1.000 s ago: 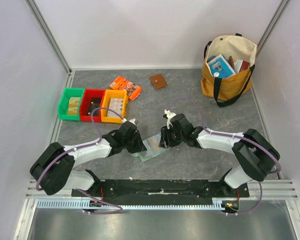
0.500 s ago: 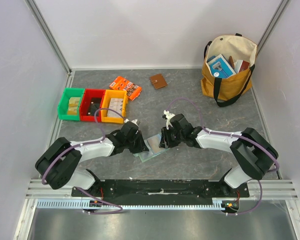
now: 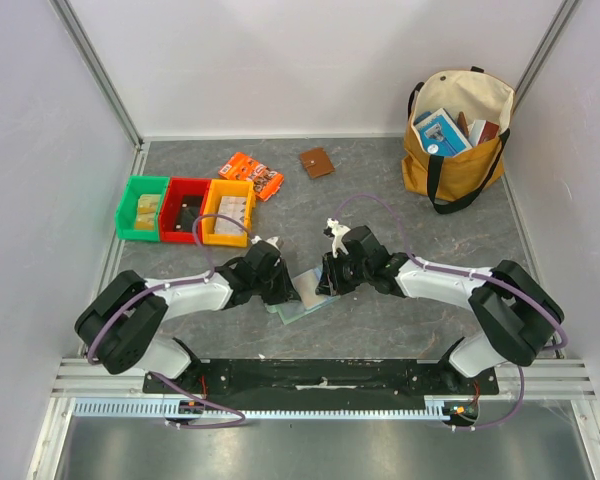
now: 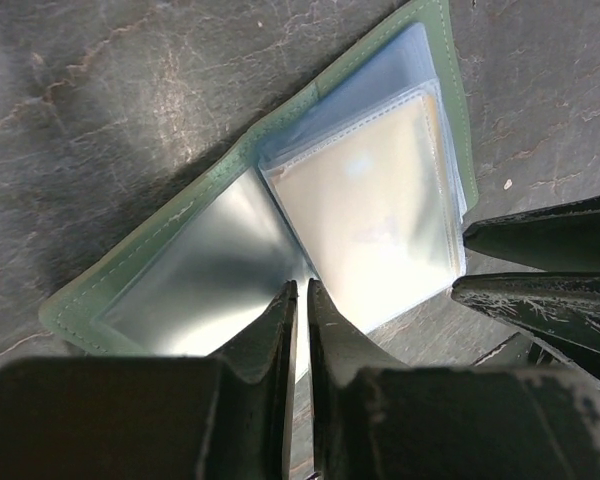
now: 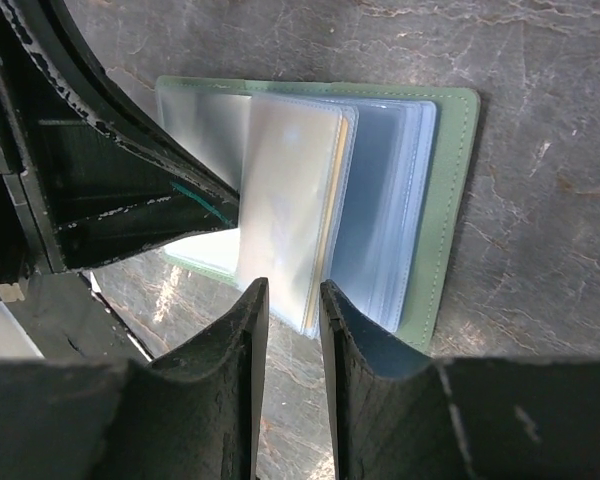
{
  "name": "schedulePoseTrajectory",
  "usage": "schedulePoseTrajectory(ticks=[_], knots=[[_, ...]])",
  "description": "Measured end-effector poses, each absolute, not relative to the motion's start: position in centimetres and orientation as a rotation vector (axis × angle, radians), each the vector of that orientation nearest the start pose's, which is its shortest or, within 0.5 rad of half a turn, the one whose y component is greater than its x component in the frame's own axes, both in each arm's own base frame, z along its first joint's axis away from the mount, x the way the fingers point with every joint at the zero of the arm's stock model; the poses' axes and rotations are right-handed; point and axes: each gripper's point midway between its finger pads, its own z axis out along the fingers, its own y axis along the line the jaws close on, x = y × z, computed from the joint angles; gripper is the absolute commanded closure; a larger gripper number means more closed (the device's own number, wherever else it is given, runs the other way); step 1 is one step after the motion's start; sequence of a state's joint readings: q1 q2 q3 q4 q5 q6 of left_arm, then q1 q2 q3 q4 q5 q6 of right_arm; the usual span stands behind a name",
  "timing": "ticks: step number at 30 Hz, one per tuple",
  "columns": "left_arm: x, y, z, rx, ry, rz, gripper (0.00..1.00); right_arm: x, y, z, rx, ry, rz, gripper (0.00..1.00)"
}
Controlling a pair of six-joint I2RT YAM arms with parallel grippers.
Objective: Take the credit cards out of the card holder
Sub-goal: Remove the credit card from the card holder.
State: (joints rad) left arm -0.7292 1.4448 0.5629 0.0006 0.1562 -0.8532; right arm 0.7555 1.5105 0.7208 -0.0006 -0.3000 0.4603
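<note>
**A:** How far along is this?

**B:** Barely begun, I'd judge, since no card is out yet. Starting at the left, the left hand [image 4: 300,295] is down on the card holder [image 3: 305,303]. Its fingers are almost together, with only a slit between them. It looks to be over the middle of the holder, beside the top sleeve.

**A:** And the holder itself?

**B:** It lies open and flat on the grey surface [image 3: 400,330], low in the centre of the top view, between the two hands. The green cover is spread, and the clear sleeves [image 5: 380,200] fan out over its right half.

**A:** Are any credit cards [image 5: 285,200] showing?

**B:** I make out just one, pale tan, inside the topmost sleeve. Glare hides whether the other sleeves hold more. None lies loose on the surface.

**A:** What about the right hand [image 5: 285,300]?

**B:** It sits at the lower edge of that top sleeve. Its fingers are narrowly apart, with the sleeve's corner right at their mouth. I cannot tell whether they touch it, and nothing is gripped as far as I can see.

**A:** So what is left?

**B:** Practically all of it. The tan card has to be gripped and slid out of its sleeve, and the same goes for any others tucked behind it.
</note>
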Motion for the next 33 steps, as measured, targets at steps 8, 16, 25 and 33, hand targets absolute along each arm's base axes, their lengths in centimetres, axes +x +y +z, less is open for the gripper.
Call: schedulePoseTrajectory(ticks=[8, 16, 25, 33], knots=[[19.8, -24.6, 2.7, -0.109, 2.628, -0.769, 0.86, 22.0, 28.6, 4.8, -0.486, 2.476, 0.81, 0.55], [19.6, -24.4, 4.4, -0.103, 2.59, -0.803, 0.85, 22.5, 27.6, 4.4, -0.463, 2.486, 0.725, 0.55], [21.2, -27.0, 5.6, -0.071, 2.577, -0.862, 0.82, 22.8, 28.3, 4.6, -0.469, 2.473, 0.752, 0.64], [21.0, -27.3, 3.3, -0.064, 2.64, -0.799, 0.79, 22.6, 28.9, 3.8, -0.486, 2.486, 0.783, 0.64]])
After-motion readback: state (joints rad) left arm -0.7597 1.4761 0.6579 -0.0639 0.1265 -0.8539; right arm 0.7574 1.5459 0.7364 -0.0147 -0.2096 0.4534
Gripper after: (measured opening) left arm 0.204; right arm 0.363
